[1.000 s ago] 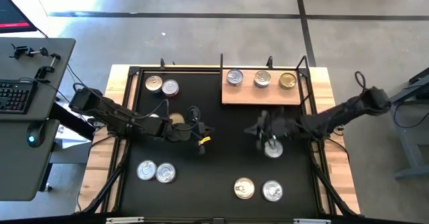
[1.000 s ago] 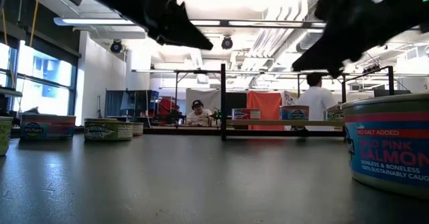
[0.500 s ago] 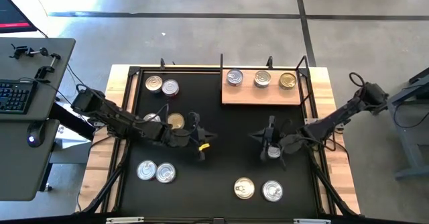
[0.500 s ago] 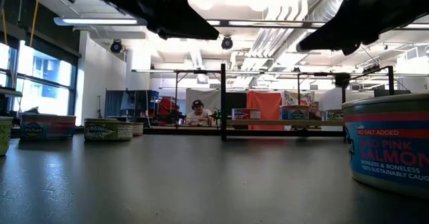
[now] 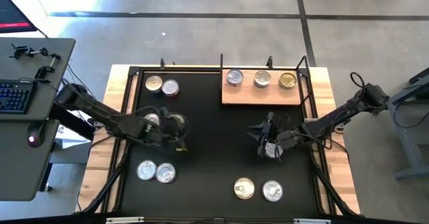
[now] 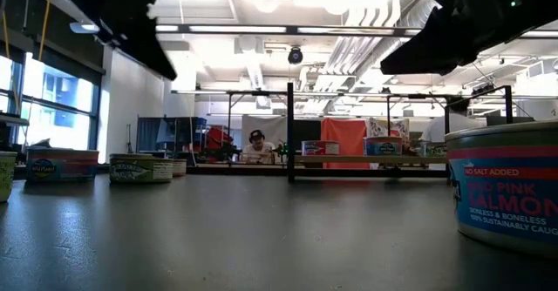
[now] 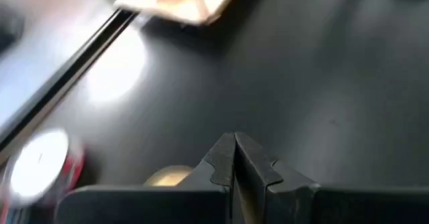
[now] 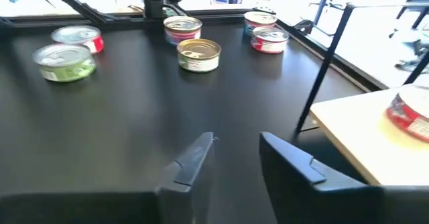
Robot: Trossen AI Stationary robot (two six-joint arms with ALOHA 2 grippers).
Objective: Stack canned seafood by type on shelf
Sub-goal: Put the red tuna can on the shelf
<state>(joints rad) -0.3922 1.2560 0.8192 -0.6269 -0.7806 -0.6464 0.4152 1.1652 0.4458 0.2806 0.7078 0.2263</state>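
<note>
Three cans (image 5: 261, 79) sit in a row on the shelf (image 5: 261, 95) at the table's (image 5: 221, 163) far right, seen from above; other tins lie scattered. The right gripper (image 5: 268, 143) hovers mid-table over a can. Its wrist view shows fingers (image 8: 194, 158) parted, holding nothing. The left gripper's (image 7: 234, 158) fingers are pressed together, empty.

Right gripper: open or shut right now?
Open. In the right wrist view the right gripper shows a clear gap between its two dark fingers, with bare black table visible through it and no can between them.
</note>
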